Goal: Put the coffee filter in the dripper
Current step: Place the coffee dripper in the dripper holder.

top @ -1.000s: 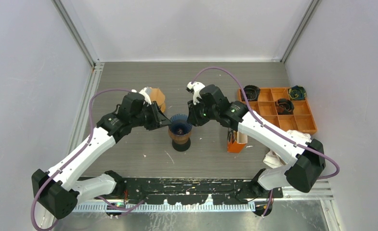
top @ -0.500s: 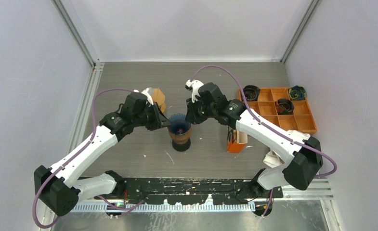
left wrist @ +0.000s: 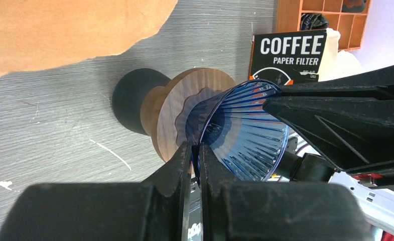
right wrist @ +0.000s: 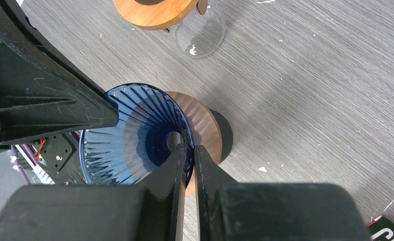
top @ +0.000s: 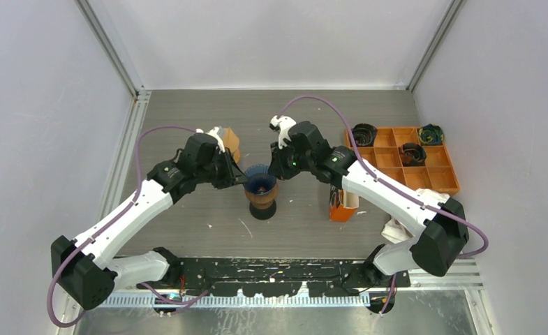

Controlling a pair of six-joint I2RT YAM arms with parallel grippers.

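A blue ribbed glass dripper (top: 260, 183) sits on a wooden collar with a black base at the table's middle. My left gripper (top: 244, 179) is shut on its left rim; in the left wrist view the jaws (left wrist: 194, 148) pinch the blue rim (left wrist: 245, 135). My right gripper (top: 276, 174) is shut on the right rim, also seen in the right wrist view (right wrist: 189, 149). The dripper's cone (right wrist: 129, 130) is empty inside. A tan paper coffee filter shows at the upper left of the left wrist view. A black and orange "Coffee Paper Filter" box (top: 342, 202) stands to the dripper's right, also in the left wrist view (left wrist: 290, 50).
A tan wooden-collared glass object (top: 227, 142) stands just behind the left gripper, also in the right wrist view (right wrist: 154, 10). An orange compartment tray (top: 396, 148) holding dark items sits at the right. A white cloth (top: 402, 227) lies near the right arm's base.
The left arm has shifted slightly up and right. Both grippers stay at the dripper's rim, and the dripper has not visibly moved.
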